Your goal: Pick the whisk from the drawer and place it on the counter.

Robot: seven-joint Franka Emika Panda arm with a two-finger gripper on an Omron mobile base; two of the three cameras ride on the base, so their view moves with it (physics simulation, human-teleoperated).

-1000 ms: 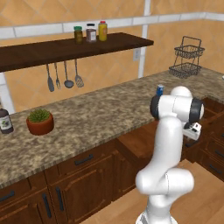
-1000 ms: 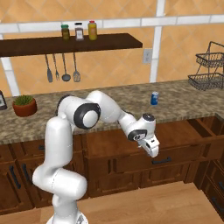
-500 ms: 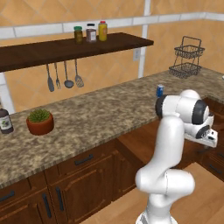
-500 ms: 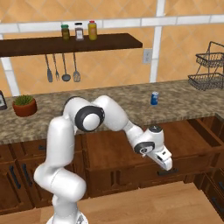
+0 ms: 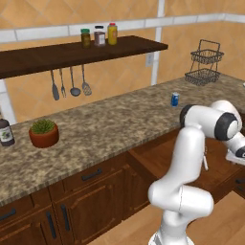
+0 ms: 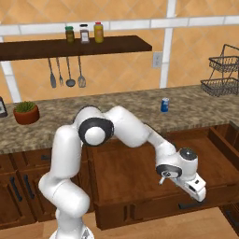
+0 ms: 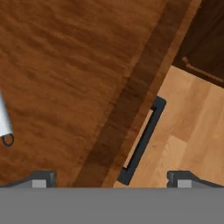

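I hang over the front edge of the open drawer (image 6: 140, 168), my jaws spread wide and holding nothing, straddling its black bar handle (image 7: 142, 140) with the light floor below. The whisk (image 7: 5, 120) lies on the drawer's wooden floor, its white handle end showing at my camera's left edge.
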